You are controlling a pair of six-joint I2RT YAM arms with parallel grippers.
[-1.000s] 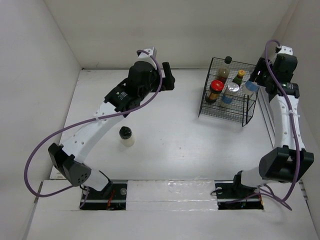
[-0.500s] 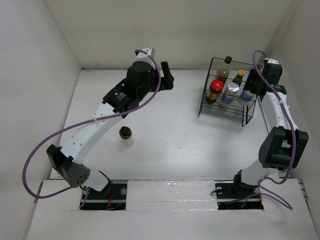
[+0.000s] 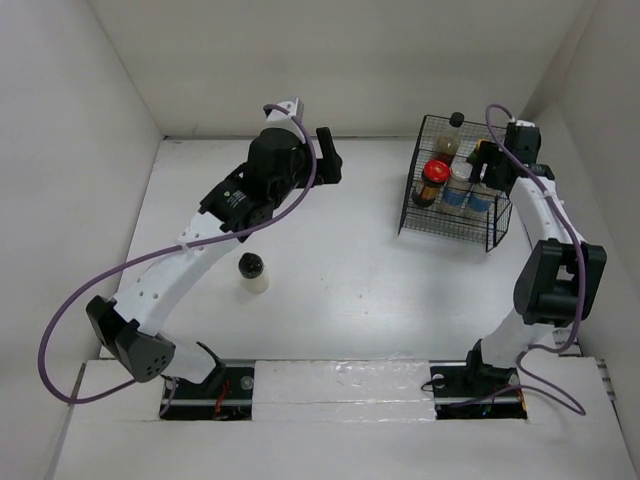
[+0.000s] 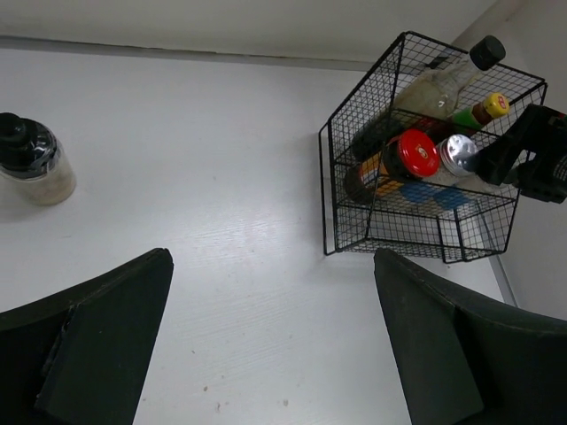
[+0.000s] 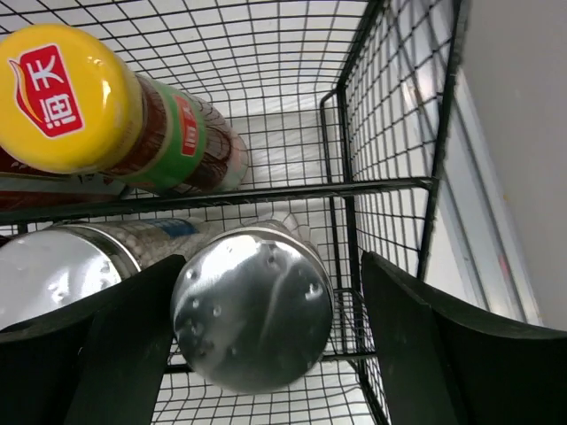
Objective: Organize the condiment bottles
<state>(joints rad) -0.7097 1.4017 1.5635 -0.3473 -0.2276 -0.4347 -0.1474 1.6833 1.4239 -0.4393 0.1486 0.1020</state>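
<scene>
Out left, a black-capped jar (image 3: 252,272) stands alone on the table (image 3: 340,270), well apart from the left gripper (image 4: 273,261), fingers gaping, empty. Over right, the right gripper (image 5: 270,266) straddles a silver-capped shaker (image 5: 252,310) inside the wire basket (image 5: 390,186), fingers spread, not clamped. Any sideways move there risks snagging the wire or toppling the yellow-capped bottle (image 5: 71,97) alongside.

Yellow-capped bottle (image 5: 66,97), red-lidded jar (image 4: 416,152), black basket (image 4: 323,190)

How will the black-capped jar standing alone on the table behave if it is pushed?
The black-capped jar looks squat and upright, so a low push probably slides it rather than tips it. Its clear wall looks smooth, perhaps slippery. It seems full of pale contents, so likely not light.
</scene>
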